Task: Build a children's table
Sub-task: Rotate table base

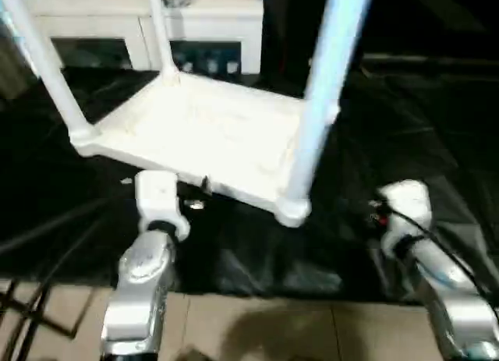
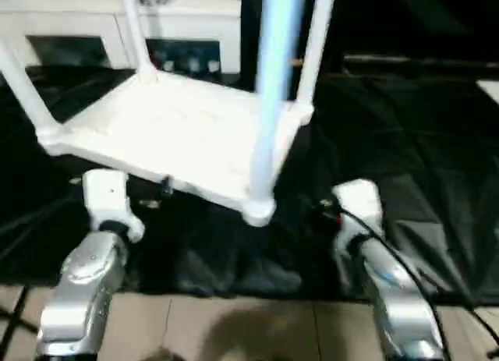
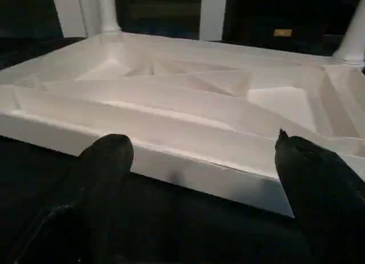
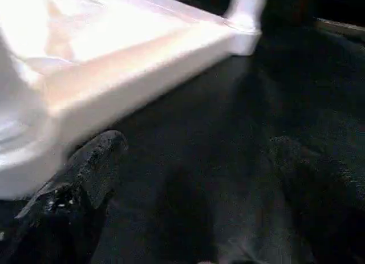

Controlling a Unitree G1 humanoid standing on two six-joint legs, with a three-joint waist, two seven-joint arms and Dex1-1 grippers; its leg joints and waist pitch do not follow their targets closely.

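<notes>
My left gripper was spread wide and held nothing, its two black fingers parted just short of the near edge of the tabletop, which lay upside down ahead of it with its ribbed underside facing up. My right gripper was likewise wide and empty, hovering over the black-covered work table with the tabletop's near corner socket just off to its left. Beyond both grippers the children's table stood inverted on the black cover, and I counted four legs rising from its corner sockets: the near right leg off to the left of my right gripper, the near left leg out past my left gripper, the far left leg, and the far right leg behind the near one. Farther off stood one white cabinet with glass doors. I judged the leg-fitting step to be finished or nearly so; the next move probably called for checking that each leg sat fully home, then gripping the tabletop's edge with both grippers to turn the table onto its feet.
</notes>
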